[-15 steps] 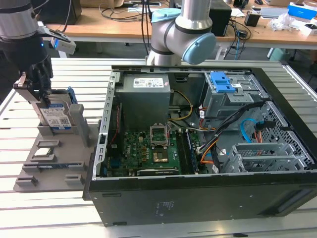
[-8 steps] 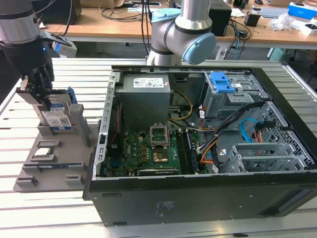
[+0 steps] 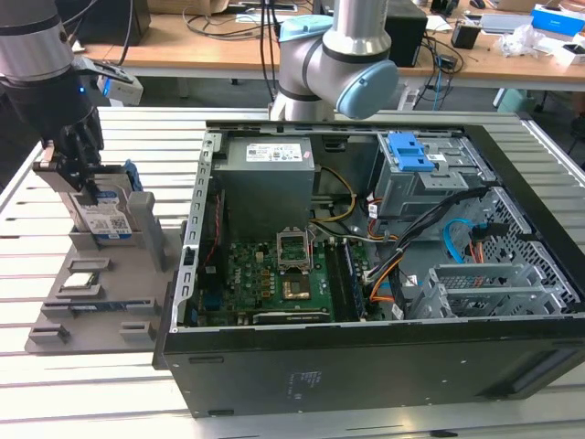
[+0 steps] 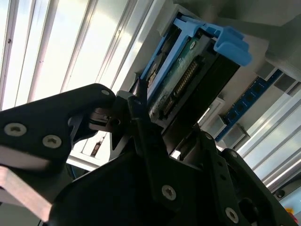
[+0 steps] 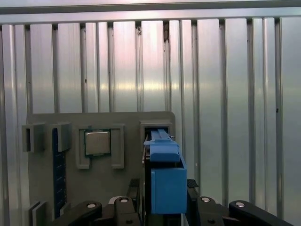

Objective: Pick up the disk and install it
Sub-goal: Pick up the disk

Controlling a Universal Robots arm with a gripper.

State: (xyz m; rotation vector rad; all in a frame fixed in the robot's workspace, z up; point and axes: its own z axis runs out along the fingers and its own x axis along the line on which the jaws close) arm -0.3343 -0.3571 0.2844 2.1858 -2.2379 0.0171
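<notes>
Tool: we see the gripper (image 3: pixel 90 187) on the exterior view's left, hanging from the arm (image 3: pixel 338 64) over the far end of the grey tray (image 3: pixel 110 274).
Grip: its fingers (image 5: pixel 192 184) are pressed against both faces of the disk (image 3: pixel 108 218), pinching it; in the first wrist view we see no gap on either side.
Disk: it stands upright on edge between the fingers, label facing the near side of the exterior view, blue bracket around it.
Disk base: its lower edge is at the tray's slot; we cannot tell whether it rests there or hangs just clear.
Close look: in the second wrist view we see the disk's (image 4: pixel 188 75) connector edge and blue bracket, with one finger (image 4: pixel 134 110) against its side.
Tray: it lies flat on the slatted metal table (image 3: pixel 91 402), just beside the computer case (image 3: pixel 366 366).
Chip: a small square silver chip (image 3: pixel 82 282) sits in its own recess, near the disk but apart.
Memory stick: a blue strip (image 3: pixel 91 306) lies in the tray's nearer part.
Case: it lies open with the motherboard showing, on the exterior view's right of the tray.
</notes>
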